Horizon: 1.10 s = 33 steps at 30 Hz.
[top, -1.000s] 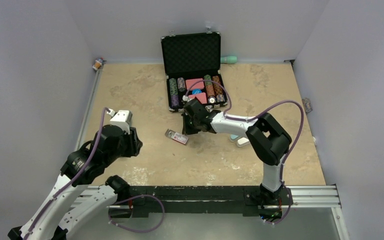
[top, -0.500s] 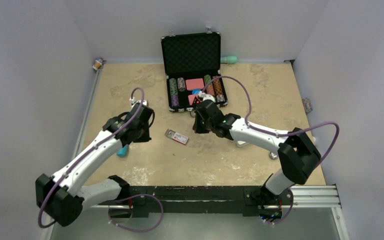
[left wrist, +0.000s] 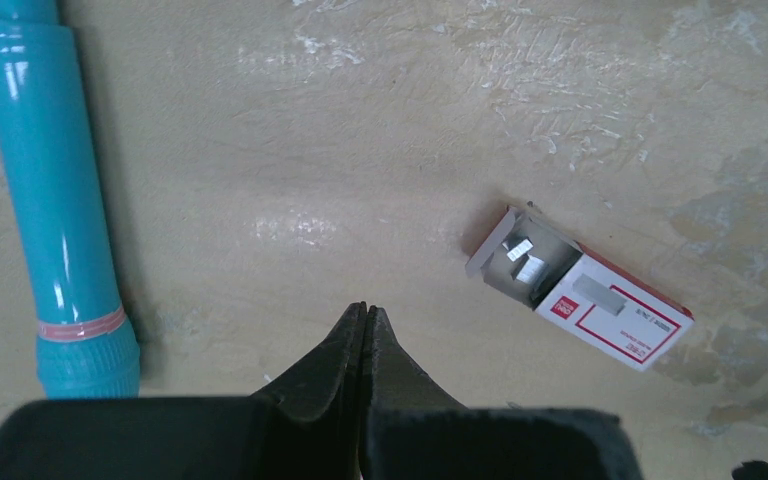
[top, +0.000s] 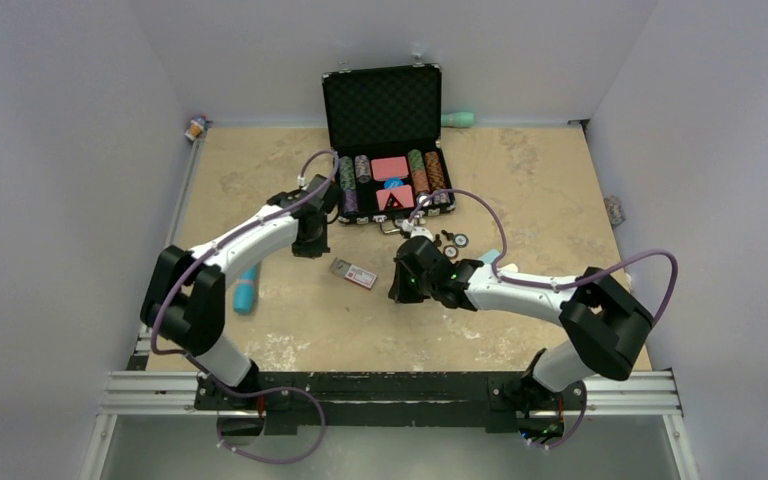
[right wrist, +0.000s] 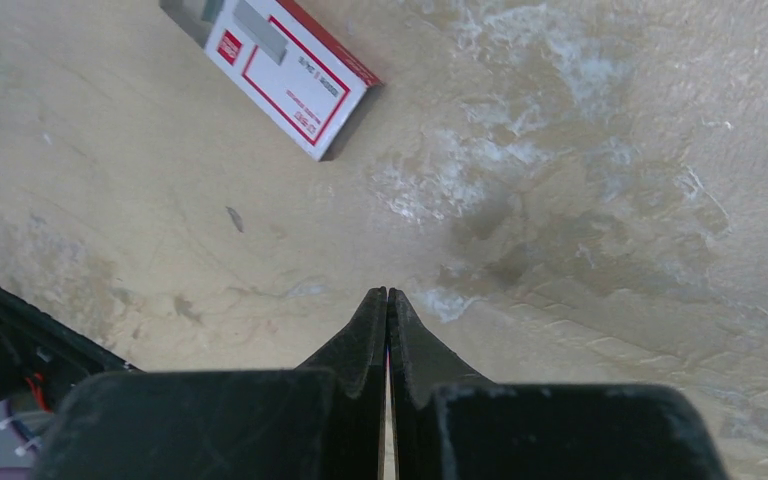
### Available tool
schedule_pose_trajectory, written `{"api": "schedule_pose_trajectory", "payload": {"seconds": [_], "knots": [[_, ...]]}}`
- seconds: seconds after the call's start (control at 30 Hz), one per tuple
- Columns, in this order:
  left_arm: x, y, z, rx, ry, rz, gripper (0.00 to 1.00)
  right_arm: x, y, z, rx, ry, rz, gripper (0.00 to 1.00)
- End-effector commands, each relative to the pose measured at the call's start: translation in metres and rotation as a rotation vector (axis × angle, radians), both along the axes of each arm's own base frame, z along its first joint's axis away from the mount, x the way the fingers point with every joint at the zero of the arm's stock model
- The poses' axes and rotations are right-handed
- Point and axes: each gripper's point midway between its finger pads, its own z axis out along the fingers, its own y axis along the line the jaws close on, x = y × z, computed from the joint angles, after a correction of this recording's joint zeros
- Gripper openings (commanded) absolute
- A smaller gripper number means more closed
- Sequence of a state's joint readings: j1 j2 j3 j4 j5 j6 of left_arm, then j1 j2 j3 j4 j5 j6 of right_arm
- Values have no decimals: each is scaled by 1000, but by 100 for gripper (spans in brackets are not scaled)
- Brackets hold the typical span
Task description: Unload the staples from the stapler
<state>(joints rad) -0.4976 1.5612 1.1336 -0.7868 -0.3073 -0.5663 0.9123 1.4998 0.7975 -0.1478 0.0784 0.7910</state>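
A red-and-white staple box [top: 353, 272] lies open at mid-table, with loose staple strips in its open end [left wrist: 520, 262]; it also shows in the right wrist view [right wrist: 290, 75]. My left gripper [top: 310, 246] is shut and empty, just left of and behind the box, its tips [left wrist: 365, 308] above bare table. My right gripper [top: 401, 291] is shut and empty, to the right of the box [right wrist: 387, 292]. A pale teal-and-white thing [top: 488, 257], perhaps the stapler, peeks out behind my right forearm, mostly hidden.
A teal tube [top: 245, 289] lies in front of my left forearm, also in the left wrist view [left wrist: 50, 200]. An open black poker-chip case [top: 390, 100] stands at the back, with loose chips [top: 452, 239] in front of it. A teal bottle [top: 458, 119] lies by the back wall.
My left arm has swung from the near left out to beside the staple box, uncovering the teal tube. My right gripper has drawn back from the case to the box's right side.
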Motion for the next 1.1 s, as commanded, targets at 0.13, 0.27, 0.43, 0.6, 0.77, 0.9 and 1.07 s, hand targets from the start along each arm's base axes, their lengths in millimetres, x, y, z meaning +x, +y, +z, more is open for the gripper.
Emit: {"api": "schedule_pose_trajectory", "payload": {"seconds": [0.13, 0.27, 0.43, 0.6, 0.77, 0.9, 1.07], "knots": [[34, -13, -15, 21, 13, -51, 0, 10, 20, 21, 102, -46, 4, 0], [37, -17, -26, 21, 42, -60, 0, 12, 22, 18, 98, -44, 7, 0], [38, -23, -37, 6, 73, -76, 0, 14, 26, 12, 90, -39, 17, 0], [34, -30, -48, -21, 109, -85, 0, 16, 30, 2, 75, -29, 33, 0], [29, -39, -57, -75, 136, -90, 0, 17, 35, -6, 69, -19, 43, 0], [27, -44, -63, -102, 151, -93, 0, 20, 38, -10, 60, -13, 44, 0], [23, -45, -68, -109, 166, -95, 0, 25, 40, -14, 39, -13, 33, 0]]}}
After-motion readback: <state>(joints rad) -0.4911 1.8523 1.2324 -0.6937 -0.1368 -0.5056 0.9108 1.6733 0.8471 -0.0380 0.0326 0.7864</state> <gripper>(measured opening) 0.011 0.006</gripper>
